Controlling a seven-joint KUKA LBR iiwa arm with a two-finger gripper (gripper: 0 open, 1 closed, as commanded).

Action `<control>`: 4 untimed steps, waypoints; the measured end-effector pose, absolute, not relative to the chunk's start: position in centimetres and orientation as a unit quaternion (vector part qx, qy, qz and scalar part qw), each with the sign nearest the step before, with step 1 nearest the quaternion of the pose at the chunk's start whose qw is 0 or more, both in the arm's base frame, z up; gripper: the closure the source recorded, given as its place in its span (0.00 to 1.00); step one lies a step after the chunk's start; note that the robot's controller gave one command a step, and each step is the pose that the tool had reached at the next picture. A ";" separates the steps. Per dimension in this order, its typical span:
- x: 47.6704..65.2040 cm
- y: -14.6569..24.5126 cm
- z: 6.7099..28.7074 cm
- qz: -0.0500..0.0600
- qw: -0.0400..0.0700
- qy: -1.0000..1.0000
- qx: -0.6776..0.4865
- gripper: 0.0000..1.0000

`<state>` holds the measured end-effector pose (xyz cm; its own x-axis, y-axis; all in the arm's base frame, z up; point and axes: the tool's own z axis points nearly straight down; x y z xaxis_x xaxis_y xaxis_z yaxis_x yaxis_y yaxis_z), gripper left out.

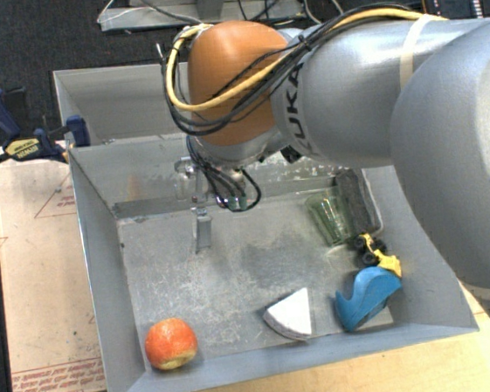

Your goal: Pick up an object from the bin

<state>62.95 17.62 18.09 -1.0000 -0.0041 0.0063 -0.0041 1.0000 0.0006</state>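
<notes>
Now gripper [202, 236] abv bin floor [237, 284]

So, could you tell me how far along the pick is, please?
Nothing looks picked yet: the apple, white wedge and blue piece lie by the near wall of the bin. The tool hangs over the floor apart from them, nothing seen in it. Grasping and lifting remain.

In the bin [236, 271], the fruit [170, 343] lies left of the wedge [291, 315].
</notes>
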 end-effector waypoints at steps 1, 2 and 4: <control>63.1 17.5 18.6 -0.001 -0.001 -1.000 0.000 0.00; 56.9 21.6 8.8 -0.001 0.000 -0.993 0.114 0.00; 48.8 21.7 9.9 -0.002 0.005 -0.944 0.329 0.00</control>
<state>48.78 21.67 9.89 -0.7830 -0.6219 0.0084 -0.6219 0.7831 0.0069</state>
